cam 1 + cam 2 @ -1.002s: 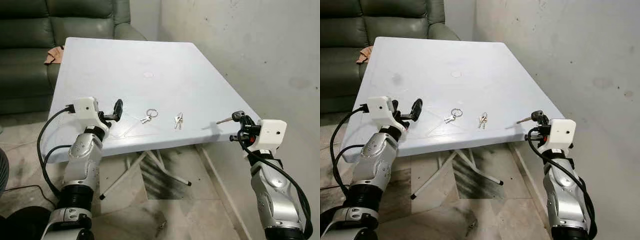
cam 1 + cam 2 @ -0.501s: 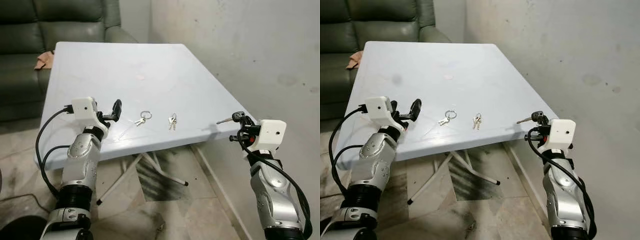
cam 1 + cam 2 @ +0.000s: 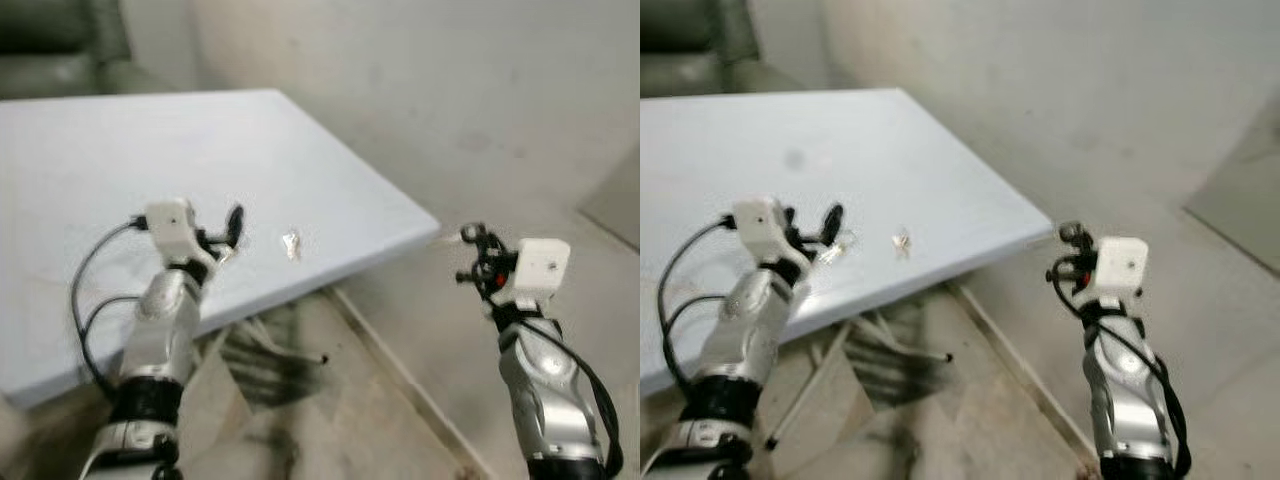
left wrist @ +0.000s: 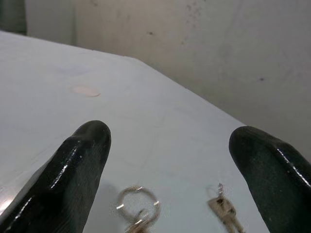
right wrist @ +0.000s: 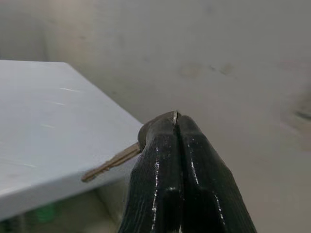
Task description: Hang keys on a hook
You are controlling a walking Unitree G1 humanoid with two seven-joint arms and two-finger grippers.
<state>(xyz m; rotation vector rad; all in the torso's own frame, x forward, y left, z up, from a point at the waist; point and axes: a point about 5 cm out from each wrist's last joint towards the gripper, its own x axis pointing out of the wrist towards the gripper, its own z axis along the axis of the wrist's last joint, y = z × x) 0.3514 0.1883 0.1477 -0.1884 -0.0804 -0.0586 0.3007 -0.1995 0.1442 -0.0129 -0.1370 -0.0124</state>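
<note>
Two key bunches lie on the white table [image 3: 120, 130]: the ringed set [image 4: 137, 209] in front of the left gripper [image 4: 170, 174], whose fingers stand wide apart, and a second set [image 3: 291, 243] nearer the table's right edge. Right of the table, the right gripper [image 5: 174, 127] is pinched on a key [image 5: 111, 162]. Since a second ago the view has swung right along the wall [image 3: 450, 70], likely seeking the hook. No containers appear.

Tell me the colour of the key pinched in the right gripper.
Dull brass-gold: the key sticks out sideways from the shut right gripper; the right wrist view shows it best.
</note>
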